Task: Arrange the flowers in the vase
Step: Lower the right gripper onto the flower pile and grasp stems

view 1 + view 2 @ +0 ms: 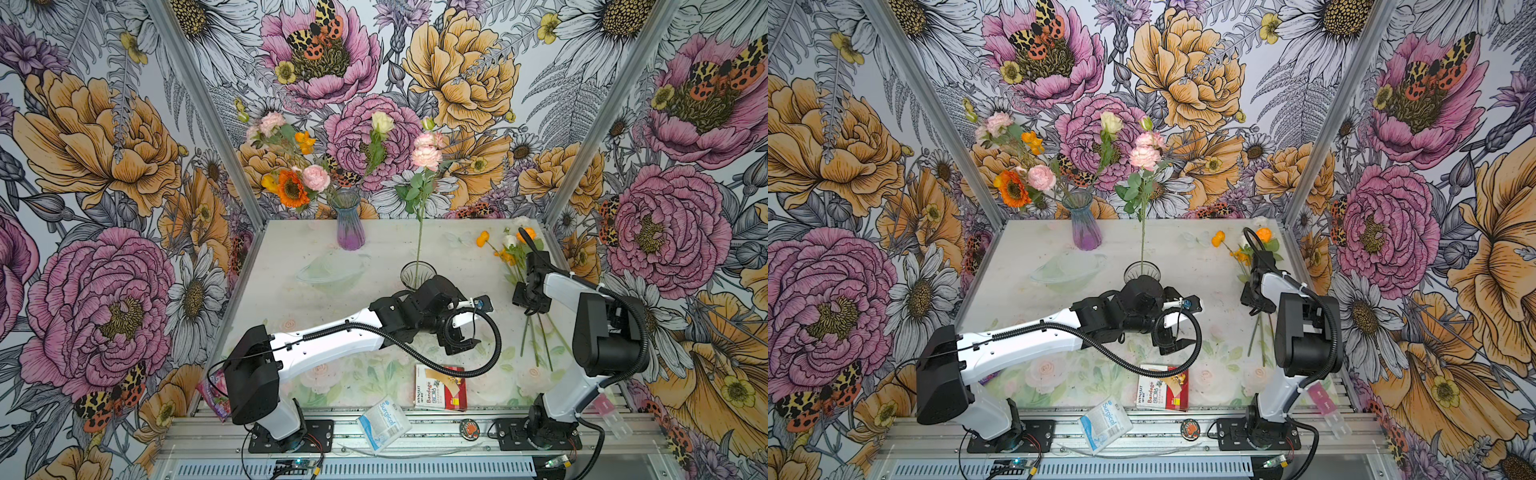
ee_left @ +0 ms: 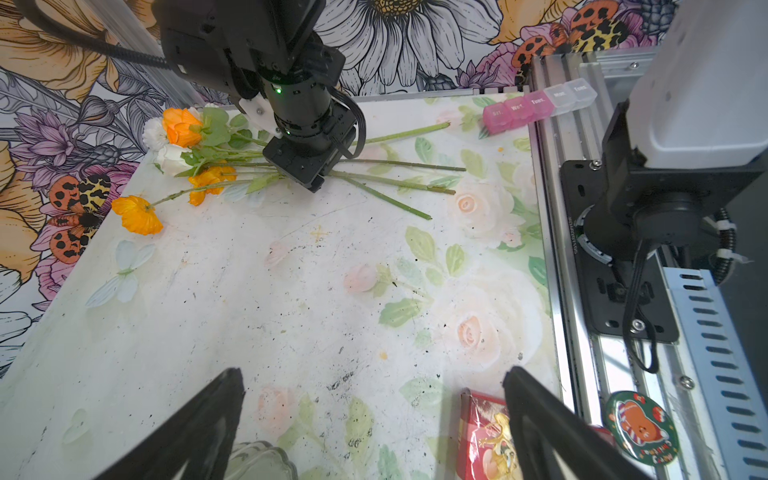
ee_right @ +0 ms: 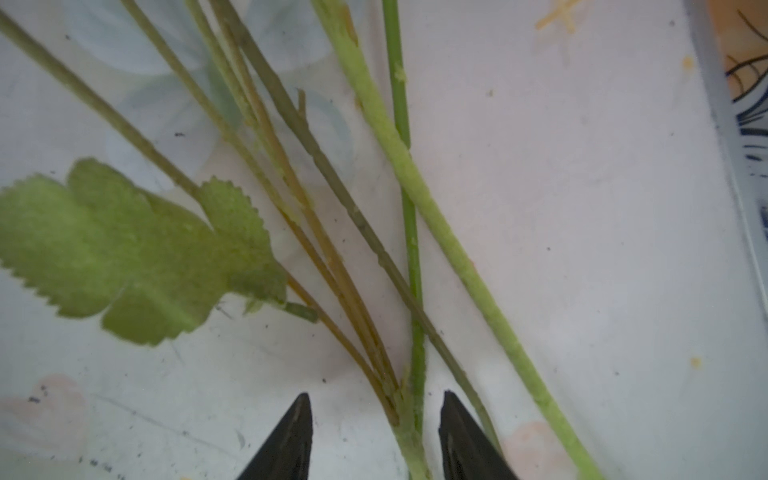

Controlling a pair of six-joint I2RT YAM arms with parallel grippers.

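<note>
flower stems (image 3: pixel 409 257), between parted right gripper (image 3: pixel 376 395) jaws

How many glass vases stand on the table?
2. A purple-blue ribbed glass vase holding several flowers stands at the back; a clear glass vase with one pink-headed stem stands mid-table.

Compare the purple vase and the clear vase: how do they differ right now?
The purple vase is tinted blue to purple; the clear vase is untinted glass. The purple vase holds several flowers; the clear vase holds one pink stem. The purple vase stands farther back than the clear vase. Both stand upright.
</note>
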